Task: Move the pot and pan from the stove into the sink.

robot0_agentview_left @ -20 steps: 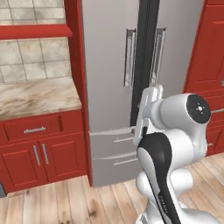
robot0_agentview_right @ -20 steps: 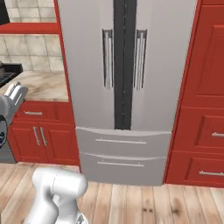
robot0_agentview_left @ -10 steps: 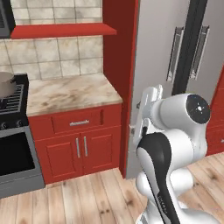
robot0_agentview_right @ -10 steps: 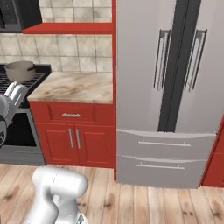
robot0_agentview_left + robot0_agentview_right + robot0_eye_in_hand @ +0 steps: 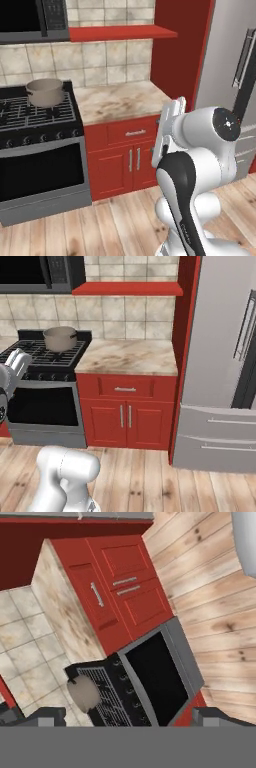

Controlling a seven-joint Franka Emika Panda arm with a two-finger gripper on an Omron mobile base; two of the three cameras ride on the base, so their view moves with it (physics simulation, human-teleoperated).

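Note:
The beige pot [image 5: 46, 91] stands on the back right burner of the black stove [image 5: 35, 120], also seen as the pot [image 5: 60, 338] on the stove [image 5: 45, 358]. The hand view looks down from far off at the pot [image 5: 83, 693] on the stove [image 5: 150, 682]. My gripper [image 5: 176, 105] is held up in front of the arm, well away from the stove, and appears as the gripper [image 5: 17, 360] at the left edge. Its fingertips [image 5: 42, 716] stand wide apart around the gripper's [image 5: 129, 719] gap: open, holding nothing. The pan and the sink are out of view.
A marble counter [image 5: 117, 100] over red cabinets [image 5: 125, 411] lies right of the stove. A steel fridge [image 5: 220, 356] stands further right. A microwave [image 5: 30, 20] hangs above the stove, with a red shelf [image 5: 127, 288] beside it. Wood floor [image 5: 115, 225] runs in front.
The whole picture has shifted: the base has driven left past the fridge and cabinets, so the stove and pot have come into view. The gripper stays open.

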